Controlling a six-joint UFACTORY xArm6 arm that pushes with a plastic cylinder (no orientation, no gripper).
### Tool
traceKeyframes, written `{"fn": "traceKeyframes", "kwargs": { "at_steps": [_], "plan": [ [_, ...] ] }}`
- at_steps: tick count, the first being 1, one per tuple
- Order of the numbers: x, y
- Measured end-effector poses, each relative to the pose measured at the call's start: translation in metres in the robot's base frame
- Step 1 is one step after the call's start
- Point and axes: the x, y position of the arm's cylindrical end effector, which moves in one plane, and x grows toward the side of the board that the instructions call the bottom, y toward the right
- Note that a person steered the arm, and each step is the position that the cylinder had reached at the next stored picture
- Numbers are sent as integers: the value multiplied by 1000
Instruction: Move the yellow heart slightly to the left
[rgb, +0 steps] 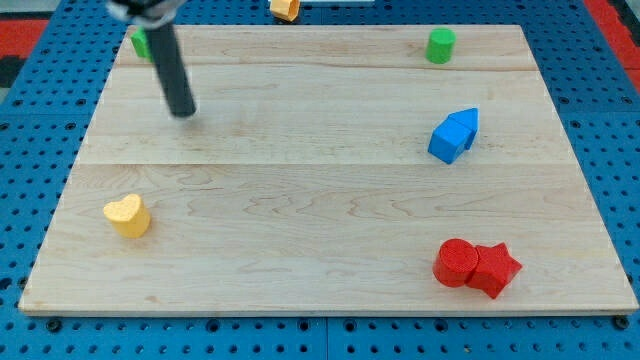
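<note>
The yellow heart (128, 215) lies near the view's lower left of the wooden board (320, 180). My tip (183, 113) rests on the board in the upper left, well above and a little right of the yellow heart, not touching any block. The dark rod rises from it toward the view's top left.
A green block (142, 44) sits partly behind the rod at the top left. A green cylinder (440, 46) is at the top right. A yellow block (285, 9) lies off the board's top edge. Two blue blocks (455, 135) touch at the right. A red cylinder (456, 263) and red star (495, 269) touch at the lower right.
</note>
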Motion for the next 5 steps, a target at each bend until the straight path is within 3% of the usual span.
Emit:
{"fn": "traceKeyframes", "kwargs": {
  "at_steps": [1, 3, 5],
  "plan": [
    [67, -1],
    [105, -53],
    [7, -45]
  ]
}}
